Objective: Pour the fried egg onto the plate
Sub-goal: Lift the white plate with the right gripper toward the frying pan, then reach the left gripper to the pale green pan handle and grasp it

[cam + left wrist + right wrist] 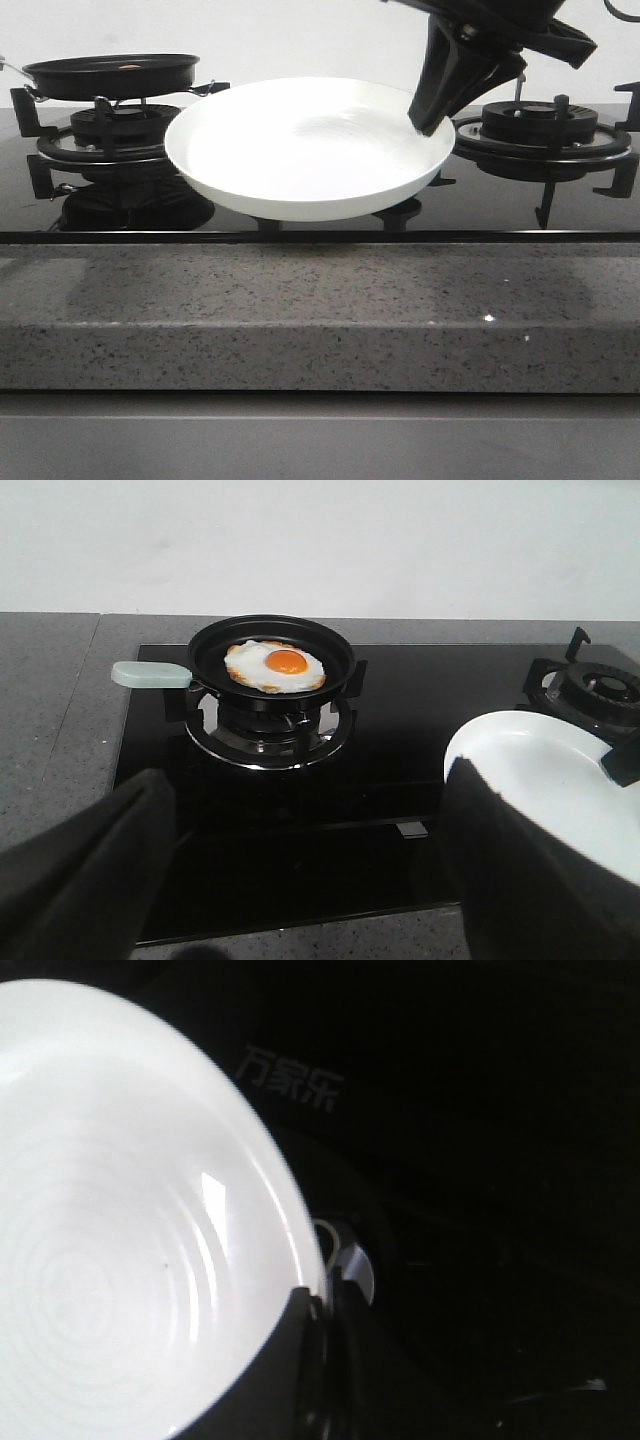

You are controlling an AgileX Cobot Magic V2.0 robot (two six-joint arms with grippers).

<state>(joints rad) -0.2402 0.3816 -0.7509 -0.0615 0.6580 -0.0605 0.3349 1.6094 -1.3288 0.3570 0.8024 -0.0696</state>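
Right fingers (pixel 432 122) clamped on plate (pixel 300 150) rim, plate lifted above hob. Left fingers (pixel 300 870) apart, empty. Fried egg (pixel 275 666) sits in pan (pixel 205 655).

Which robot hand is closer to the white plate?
Right. The right gripper is pinching the plate at its rim, while the left gripper hangs apart beside it, open and empty.

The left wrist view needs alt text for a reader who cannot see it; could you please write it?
A fried egg lies in a black pan on a gas burner of a black glass hob. The rim of an empty white plate shows nearby, apart from the pan, and the left gripper is open and holds nothing.
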